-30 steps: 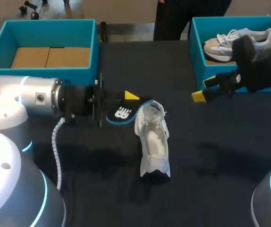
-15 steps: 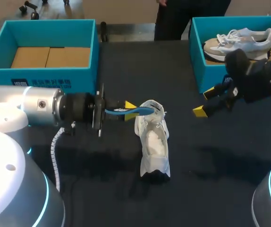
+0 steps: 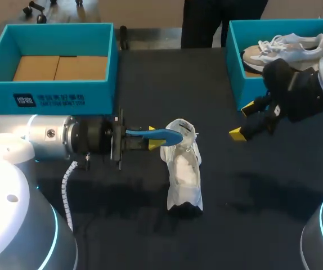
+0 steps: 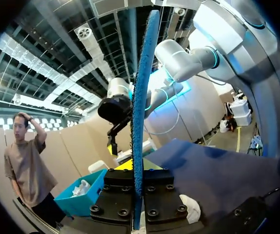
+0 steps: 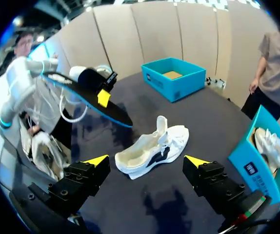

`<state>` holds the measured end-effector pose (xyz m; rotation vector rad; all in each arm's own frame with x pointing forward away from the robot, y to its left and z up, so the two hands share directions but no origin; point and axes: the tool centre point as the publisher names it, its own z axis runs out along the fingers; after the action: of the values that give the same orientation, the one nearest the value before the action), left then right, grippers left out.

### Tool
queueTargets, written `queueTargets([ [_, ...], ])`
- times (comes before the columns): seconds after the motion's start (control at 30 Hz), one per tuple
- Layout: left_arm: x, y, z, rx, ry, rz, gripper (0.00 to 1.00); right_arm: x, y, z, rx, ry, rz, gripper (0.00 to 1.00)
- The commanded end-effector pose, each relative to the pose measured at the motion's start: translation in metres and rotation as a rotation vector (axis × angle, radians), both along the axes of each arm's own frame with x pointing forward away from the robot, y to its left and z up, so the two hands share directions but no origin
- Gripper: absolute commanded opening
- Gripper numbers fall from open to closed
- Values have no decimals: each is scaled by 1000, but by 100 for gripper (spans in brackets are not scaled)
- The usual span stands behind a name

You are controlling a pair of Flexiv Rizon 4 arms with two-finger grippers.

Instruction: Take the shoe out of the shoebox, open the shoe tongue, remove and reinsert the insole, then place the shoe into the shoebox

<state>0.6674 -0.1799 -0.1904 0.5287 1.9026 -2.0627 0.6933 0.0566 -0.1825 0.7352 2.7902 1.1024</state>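
Findings at time of inspection:

1. The left gripper point(image 3: 152, 138) was clamped on the blue-edged insole point(image 3: 160, 134), both fingers bearing on its flat faces. The insole was held on edge, clear of the table point(image 3: 122, 225), and stretched from the fingers toward the heel opening of the white shoe point(image 3: 183, 169). Its far tip lay over the shoe's collar. Contact with the shoe could not be confirmed.

2. The white shoe stood on the dark table, outside both boxes and about midway between them. Its toe pointed toward the far edge and its opening was spread wide.

3. The right gripper point(image 3: 241, 122) hung above the table, just in front of the right shoebox point(image 3: 233, 67). Its fingers were spread wide and held nothing. It was well apart from the white shoe.

4. The right shoebox held a second shoe point(image 3: 288, 48), grey and white with tan trim.

5. The left shoebox point(image 3: 54, 90) stood at the far left of the table, with only its cardboard floor showing.
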Motion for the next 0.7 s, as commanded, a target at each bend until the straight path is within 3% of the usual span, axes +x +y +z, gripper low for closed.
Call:
queueTargets([
  [0.03,-4,3,0,4,6,16,0,-2,9,2,-209,-155,123,100],
  [0.4,-6,0,-5,-3,49,32,0,-7,19,-22,-372,-225,286,100],
  [0.7,-8,-9,-13,-21,65,43,0,-13,31,-43,-401,-230,366,100],
])
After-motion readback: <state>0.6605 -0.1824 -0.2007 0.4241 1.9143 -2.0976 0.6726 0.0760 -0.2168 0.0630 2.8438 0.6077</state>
